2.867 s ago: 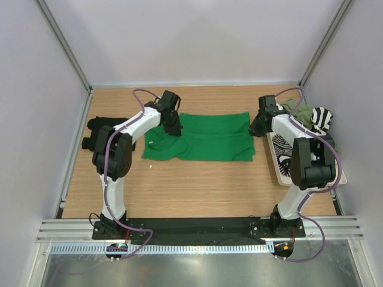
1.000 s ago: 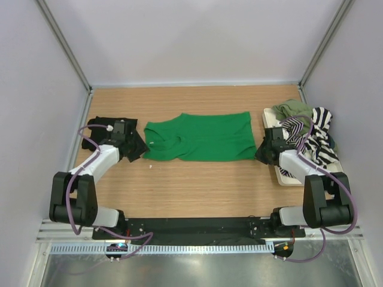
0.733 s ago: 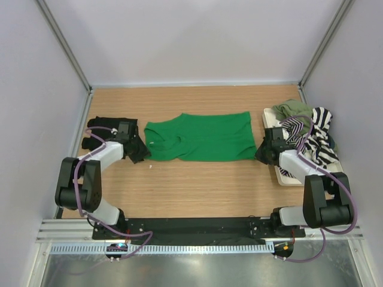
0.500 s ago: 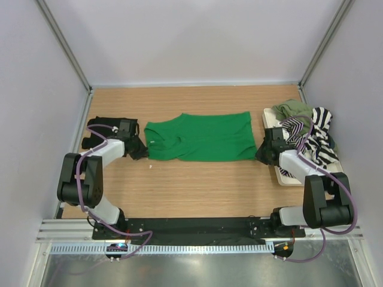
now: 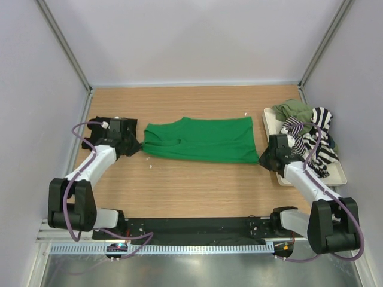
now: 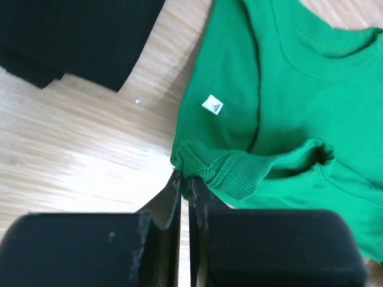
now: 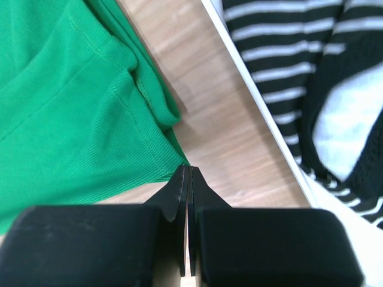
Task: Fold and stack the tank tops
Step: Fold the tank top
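Note:
The bright green tank top (image 5: 203, 139) lies spread across the middle of the table. My left gripper (image 5: 136, 147) is shut on its near left corner, and the ribbed hem (image 6: 233, 173) bunches up at the jaw tips (image 6: 184, 174). At the garment's near right corner, my right gripper (image 5: 263, 159) is shut, the green hem (image 7: 66, 107) meeting its closed tips (image 7: 187, 169). A folded black tank top (image 5: 96, 127) lies at the far left, just beyond the left gripper (image 6: 78, 36). The striped (image 5: 317, 128) and olive (image 5: 293, 109) tank tops are heaped in the tray.
A white tray (image 5: 335, 174) stands against the right wall, with its rim (image 7: 251, 78) close beside the right gripper. Grey walls enclose the table on three sides. Bare wood runs between the green top and the arm bases.
The left gripper moved to the left and shut on the green top's near left corner. The whole green top has shifted slightly toward the near edge. The right gripper also shut.

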Motion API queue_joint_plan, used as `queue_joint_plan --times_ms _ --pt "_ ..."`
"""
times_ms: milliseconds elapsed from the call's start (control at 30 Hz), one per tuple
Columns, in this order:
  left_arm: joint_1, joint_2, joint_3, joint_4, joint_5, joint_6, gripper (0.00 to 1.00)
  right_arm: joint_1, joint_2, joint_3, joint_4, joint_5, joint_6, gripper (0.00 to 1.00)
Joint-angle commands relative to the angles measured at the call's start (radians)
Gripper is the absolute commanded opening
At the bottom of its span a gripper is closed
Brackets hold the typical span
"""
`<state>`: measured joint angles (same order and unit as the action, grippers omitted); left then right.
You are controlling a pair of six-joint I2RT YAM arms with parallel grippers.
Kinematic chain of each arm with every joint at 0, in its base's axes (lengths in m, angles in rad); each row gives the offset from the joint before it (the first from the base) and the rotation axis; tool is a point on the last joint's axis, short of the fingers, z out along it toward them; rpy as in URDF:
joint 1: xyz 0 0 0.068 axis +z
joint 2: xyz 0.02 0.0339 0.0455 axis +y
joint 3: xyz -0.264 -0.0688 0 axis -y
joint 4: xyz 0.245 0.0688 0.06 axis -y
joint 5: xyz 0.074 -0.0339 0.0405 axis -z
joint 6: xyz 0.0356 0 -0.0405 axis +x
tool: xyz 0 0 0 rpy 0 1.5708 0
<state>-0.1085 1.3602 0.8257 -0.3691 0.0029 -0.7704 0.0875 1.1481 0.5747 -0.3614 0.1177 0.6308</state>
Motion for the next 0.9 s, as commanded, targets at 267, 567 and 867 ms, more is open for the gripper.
queue_joint_plan --times_ms 267,567,867 --pt "0.009 -0.167 -0.163 -0.073 0.017 -0.012 0.21 0.001 -0.174 -0.085 -0.094 -0.046 0.078 0.19" --pt "0.010 -0.306 -0.178 -0.154 -0.099 -0.024 0.56 0.000 -0.202 0.002 -0.103 -0.019 0.018 0.41" --pt "-0.097 -0.153 0.045 -0.080 0.030 0.059 0.78 0.001 0.024 0.174 0.109 -0.194 -0.100 0.44"
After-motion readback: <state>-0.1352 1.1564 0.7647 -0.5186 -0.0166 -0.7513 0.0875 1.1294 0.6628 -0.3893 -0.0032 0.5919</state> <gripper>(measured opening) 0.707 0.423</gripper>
